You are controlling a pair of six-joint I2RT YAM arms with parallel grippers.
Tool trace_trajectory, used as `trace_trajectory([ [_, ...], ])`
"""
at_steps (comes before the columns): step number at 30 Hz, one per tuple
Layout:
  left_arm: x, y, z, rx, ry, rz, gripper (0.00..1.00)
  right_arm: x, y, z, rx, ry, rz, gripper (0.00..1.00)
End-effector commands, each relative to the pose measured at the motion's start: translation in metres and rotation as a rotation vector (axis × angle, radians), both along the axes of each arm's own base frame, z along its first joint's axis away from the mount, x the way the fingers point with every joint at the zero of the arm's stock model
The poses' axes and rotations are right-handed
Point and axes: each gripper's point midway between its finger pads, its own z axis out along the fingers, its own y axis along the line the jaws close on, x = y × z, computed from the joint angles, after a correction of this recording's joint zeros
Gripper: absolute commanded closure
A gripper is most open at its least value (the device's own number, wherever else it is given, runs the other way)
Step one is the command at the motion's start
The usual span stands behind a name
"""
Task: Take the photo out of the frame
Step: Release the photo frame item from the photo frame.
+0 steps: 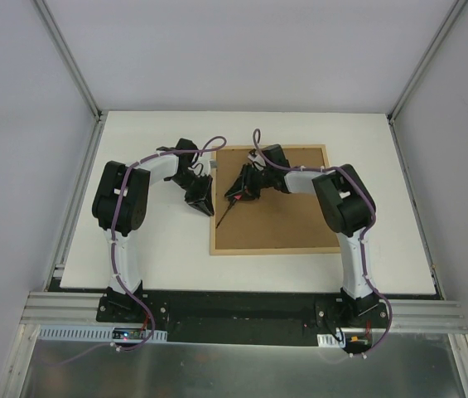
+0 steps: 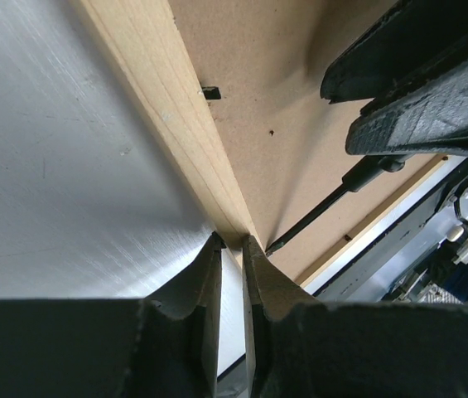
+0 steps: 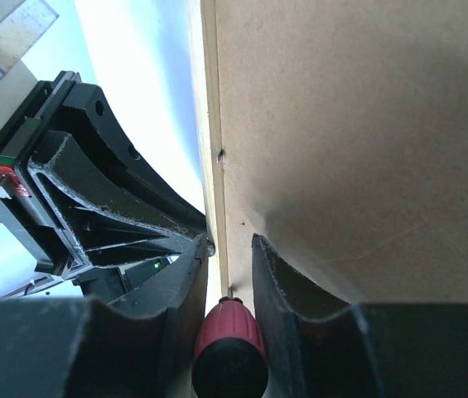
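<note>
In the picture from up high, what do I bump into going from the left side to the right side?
left arm's black elbow → left claw → screwdriver → right claw → right arm's black elbow. The frame lies under several, so it is left out.

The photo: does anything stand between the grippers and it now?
Yes. The frame lies back up, and its brown fibreboard back covers the whole opening; a black tab at the left rail reaches over it. The photo is not visible. The right gripper holds a screwdriver there.
</note>
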Motion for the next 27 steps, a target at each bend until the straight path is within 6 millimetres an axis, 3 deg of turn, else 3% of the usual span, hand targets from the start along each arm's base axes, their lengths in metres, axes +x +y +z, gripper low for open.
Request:
trace_trajectory([
  [1, -0.007, 0.004, -0.025, 0.114, -0.023, -0.046, 1.00, -0.006, 0.008, 0.020, 0.039, -0.069, 0.036, 1.00],
  [9, -0.004, 0.010, -0.027, 0.158, -0.035, -0.029, 1.00, -0.016, 0.011, 0.027, 0.031, -0.083, 0.016, 1.00],
  [15, -0.004, 0.010, -0.027, 0.156, -0.036, -0.029, 1.00, 0.007, -0.001, 0.057, 0.079, -0.134, -0.010, 0.99],
  [20, -0.004, 0.009, -0.026, 0.151, -0.036, -0.029, 1.00, 0.008, -0.008, 0.038, 0.039, -0.139, -0.016, 0.99],
  [27, -0.003, 0.008, -0.025, 0.146, -0.036, -0.027, 1.00, 0.005, -0.003, 0.011, -0.003, -0.134, 0.003, 1.00],
])
